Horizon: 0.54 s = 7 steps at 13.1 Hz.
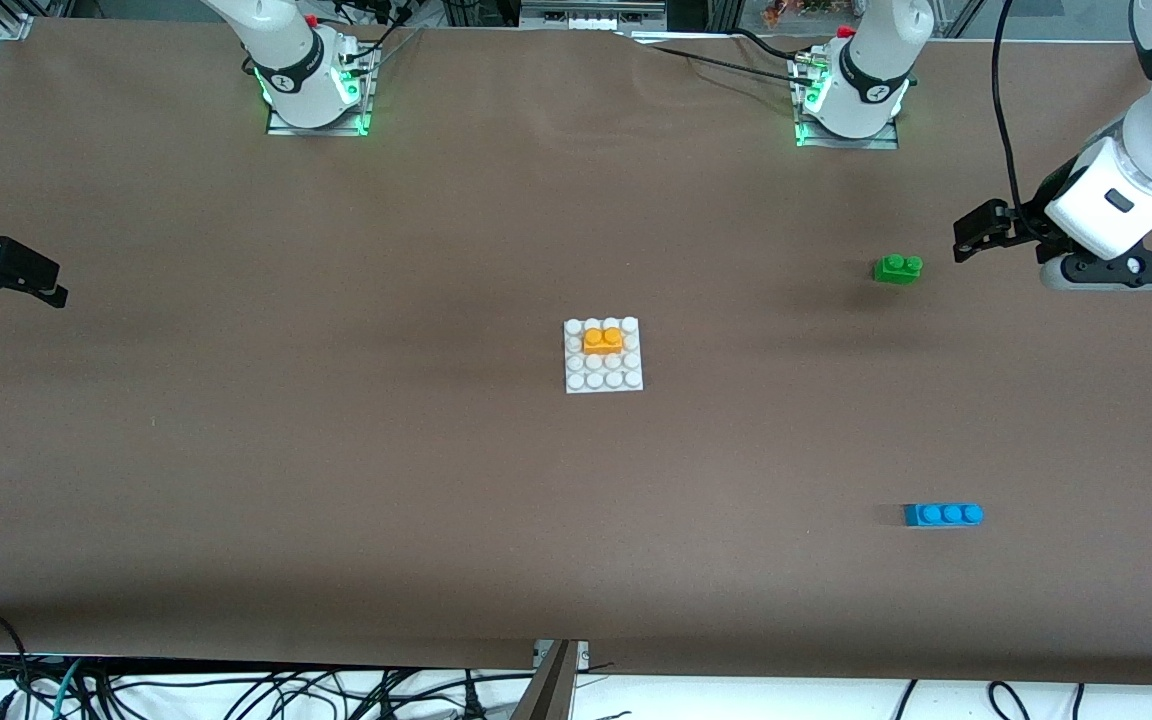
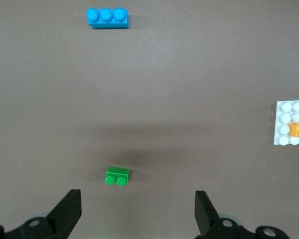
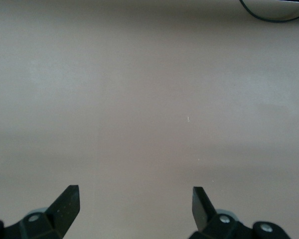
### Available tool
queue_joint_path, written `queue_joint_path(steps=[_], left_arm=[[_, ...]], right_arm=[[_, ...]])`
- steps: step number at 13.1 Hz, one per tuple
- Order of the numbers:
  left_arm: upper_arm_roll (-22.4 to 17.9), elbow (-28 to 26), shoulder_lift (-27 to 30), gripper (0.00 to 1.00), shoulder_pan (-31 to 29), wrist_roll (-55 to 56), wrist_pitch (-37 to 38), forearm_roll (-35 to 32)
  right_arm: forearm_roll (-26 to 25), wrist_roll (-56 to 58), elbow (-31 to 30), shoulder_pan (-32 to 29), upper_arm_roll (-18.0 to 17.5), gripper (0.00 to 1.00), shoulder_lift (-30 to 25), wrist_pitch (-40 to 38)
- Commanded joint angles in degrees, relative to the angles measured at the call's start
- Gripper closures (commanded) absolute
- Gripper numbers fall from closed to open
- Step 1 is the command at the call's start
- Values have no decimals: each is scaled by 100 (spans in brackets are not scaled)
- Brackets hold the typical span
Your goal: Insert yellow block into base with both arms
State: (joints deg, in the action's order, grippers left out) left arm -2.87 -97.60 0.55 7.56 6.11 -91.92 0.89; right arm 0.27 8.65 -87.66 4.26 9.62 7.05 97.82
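On base (image 1: 603, 383): yellow block (image 1: 603, 340), apparently seated on studs

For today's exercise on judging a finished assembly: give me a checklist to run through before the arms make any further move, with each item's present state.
1. Yellow block sits on the base, studs up, in the rows farther from the front camera: ok.
2. Block pressed fully down: cannot tell.
3. Left gripper open and empty, over the table's left-arm end near the green brick: ok.
4. Right gripper open and empty, at the right-arm end: ok.
5. Green brick and blue brick lie apart from the base: ok.
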Motion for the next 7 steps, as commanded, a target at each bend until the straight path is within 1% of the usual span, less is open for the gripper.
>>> queue_joint_path(steps=[1, 7], left_arm=[[-20, 286, -108, 0, -35, -4, 112, 78], [-29, 294, -108, 0, -62, -74, 112, 69]], right_arm=[[-62, 23, 118, 5, -21, 0, 34, -52], [-62, 14, 118, 5, -22, 0, 34, -52]])
